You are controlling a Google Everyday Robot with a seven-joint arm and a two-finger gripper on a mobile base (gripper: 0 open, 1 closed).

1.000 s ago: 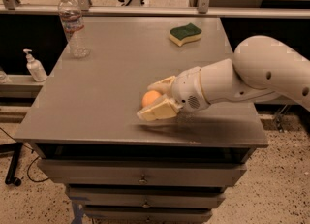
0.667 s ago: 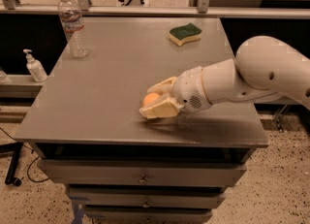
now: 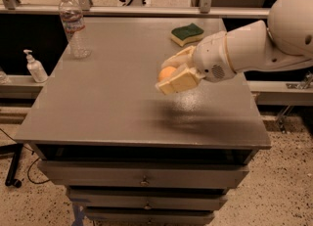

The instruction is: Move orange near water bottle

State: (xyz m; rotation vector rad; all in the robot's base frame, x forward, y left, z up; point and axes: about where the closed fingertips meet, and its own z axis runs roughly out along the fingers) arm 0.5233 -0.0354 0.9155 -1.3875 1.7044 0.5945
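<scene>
The orange (image 3: 167, 73) is a small round fruit held between the cream fingers of my gripper (image 3: 172, 75), lifted above the grey table (image 3: 107, 102) right of its middle. A shadow lies on the tabletop below it. The water bottle (image 3: 72, 24), clear with a white cap and a white-red label, stands upright at the table's far left corner, well to the left of the gripper. My white arm reaches in from the right.
A yellow-and-green sponge (image 3: 187, 33) lies at the far side of the table, behind the gripper. A small white pump dispenser (image 3: 34, 67) stands on a lower ledge left of the table. Drawers are below the tabletop.
My gripper has risen off the tabletop with the orange in it and moved a little toward the far side. The bottle and sponge have not moved.
</scene>
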